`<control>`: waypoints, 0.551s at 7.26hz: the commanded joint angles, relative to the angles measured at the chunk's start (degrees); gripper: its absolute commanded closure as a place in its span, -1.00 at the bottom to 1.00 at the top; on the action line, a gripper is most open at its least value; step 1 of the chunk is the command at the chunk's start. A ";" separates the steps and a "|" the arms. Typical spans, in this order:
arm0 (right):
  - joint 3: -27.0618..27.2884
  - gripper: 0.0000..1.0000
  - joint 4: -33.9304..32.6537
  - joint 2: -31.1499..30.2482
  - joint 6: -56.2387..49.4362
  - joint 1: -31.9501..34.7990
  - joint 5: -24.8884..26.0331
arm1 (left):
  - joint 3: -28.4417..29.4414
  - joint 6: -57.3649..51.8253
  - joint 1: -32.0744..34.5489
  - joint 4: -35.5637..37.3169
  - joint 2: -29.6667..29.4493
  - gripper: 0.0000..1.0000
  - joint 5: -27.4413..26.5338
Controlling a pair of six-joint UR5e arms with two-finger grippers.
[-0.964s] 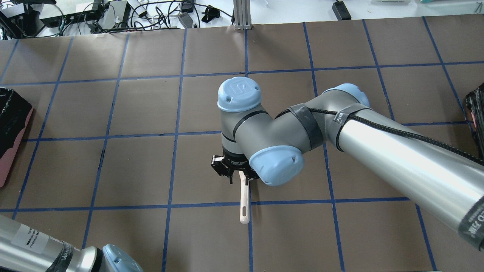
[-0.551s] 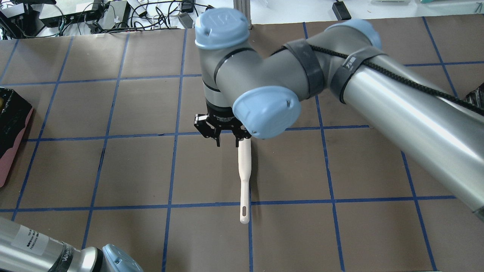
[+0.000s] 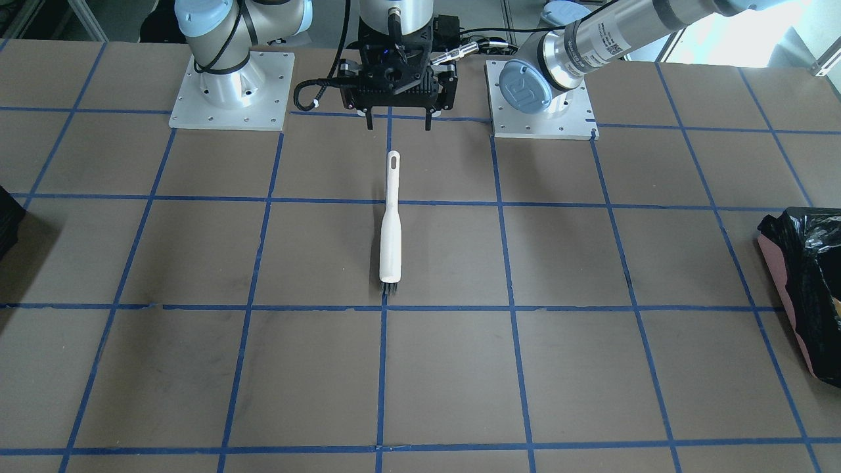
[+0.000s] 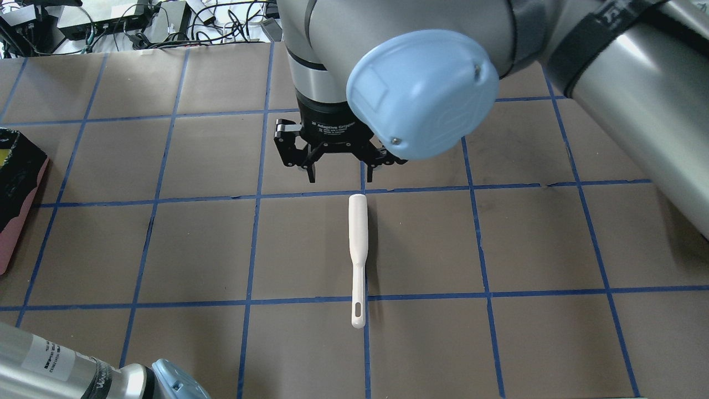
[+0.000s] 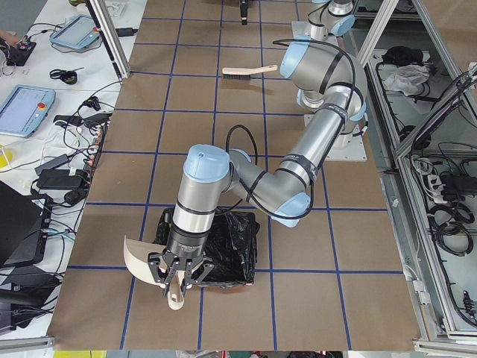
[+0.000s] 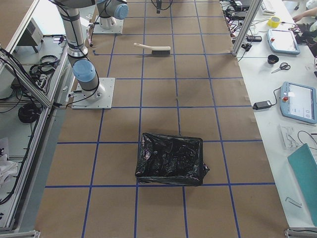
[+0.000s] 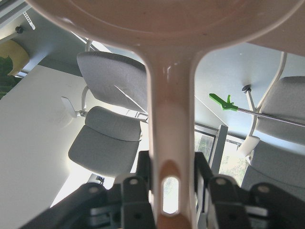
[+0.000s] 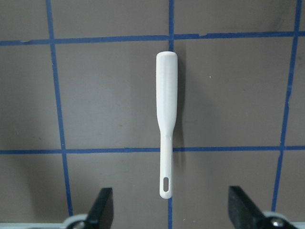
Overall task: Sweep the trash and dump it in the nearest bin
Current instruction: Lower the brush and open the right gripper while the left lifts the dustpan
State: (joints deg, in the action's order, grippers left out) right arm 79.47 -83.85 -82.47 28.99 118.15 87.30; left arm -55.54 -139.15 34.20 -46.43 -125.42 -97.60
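Observation:
My left gripper (image 5: pixel 177 280) is shut on the handle (image 7: pixel 169 157) of a beige dustpan (image 5: pixel 138 261), held tilted at the edge of the bin (image 5: pixel 223 246), which is pink-sided with a black bag. That bin also shows in the overhead view (image 4: pixel 19 221). A yellow patch (image 4: pixel 6 145), likely the sponge, lies inside it. The brown lump and the croissant piece are hidden. My right gripper (image 4: pixel 340 178) is open and empty, raised above the table just beyond a white brush (image 4: pixel 358 249). The brush lies flat below it in the right wrist view (image 8: pixel 166 119).
A second black-lined bin (image 6: pixel 171 166) stands at the table's right end. The brush (image 3: pixel 390 223) lies along a blue tape line mid-table. The two arm bases (image 3: pixel 230 85) sit on plates at the robot's edge. Cables and devices lie beyond the far edge (image 4: pixel 138 22).
My right gripper has risen and drawn back from the brush, which stays flat where it was. A yellow patch has come into view in the left bin.

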 commanded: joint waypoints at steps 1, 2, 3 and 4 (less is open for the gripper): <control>4.90 -1.00 -2.68 -4.44 -0.25 -0.03 1.47 | -2.37 4.20 3.13 -4.08 2.97 1.00 1.18; 4.73 -1.00 -3.76 -4.54 -0.34 -0.03 1.30 | -3.78 12.94 4.28 -9.94 4.30 1.00 3.53; 4.73 -1.00 -8.65 -4.37 -0.95 -0.90 2.69 | -5.10 16.24 5.95 -11.30 5.53 1.00 3.90; 4.65 -1.00 -9.22 -4.63 -10.09 -4.56 7.14 | -6.59 19.93 7.79 -11.40 7.19 1.00 3.99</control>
State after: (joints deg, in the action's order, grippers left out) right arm 84.10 -90.79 -86.88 25.81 116.57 90.72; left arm -60.40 -124.10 39.88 -56.52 -120.08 -94.08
